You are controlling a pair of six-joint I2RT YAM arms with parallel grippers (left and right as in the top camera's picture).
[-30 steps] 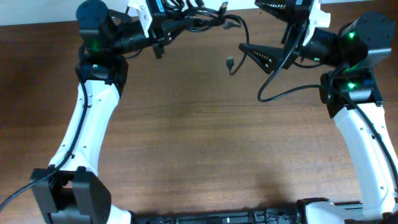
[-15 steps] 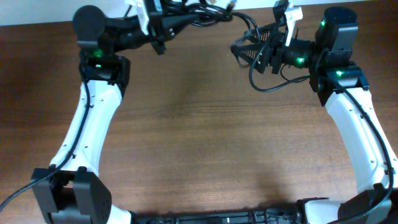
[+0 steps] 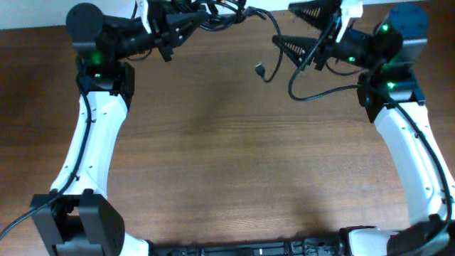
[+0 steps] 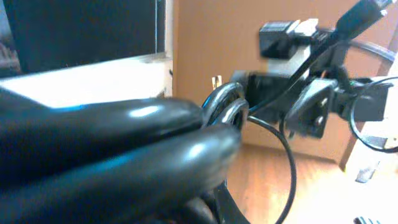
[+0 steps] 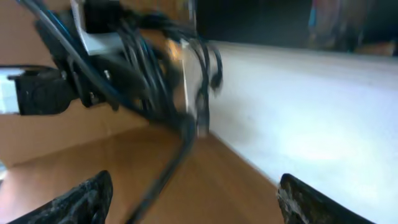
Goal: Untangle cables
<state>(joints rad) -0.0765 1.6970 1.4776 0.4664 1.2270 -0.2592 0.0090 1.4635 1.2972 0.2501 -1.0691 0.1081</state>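
The cables (image 3: pixel 222 14) are a bundle of thin black cords at the table's far edge. My left gripper (image 3: pixel 168 30) is shut on the bundle and holds it in the air. One cord drops from the bundle to a small plug (image 3: pixel 261 70) that hangs free. My right gripper (image 3: pixel 283 25) is open, its fingers spread wide around that cord without touching it. In the right wrist view the cord (image 5: pixel 166 169) runs between the fingertips (image 5: pixel 199 199), and the bundle (image 5: pixel 143 56) is beyond them. In the left wrist view blurred cords (image 4: pixel 224 107) hide the jaws.
The brown wooden table (image 3: pixel 227 163) fills the overhead view. A thicker black wire (image 3: pixel 313 94) loops out from the right arm. A white wall (image 5: pixel 305 118) lies just past the table's far edge.
My right gripper was turned and close on the cord half a second ago; now its fingers are spread wide and the plug hangs free. The left arm has shifted slightly left with the bundle.
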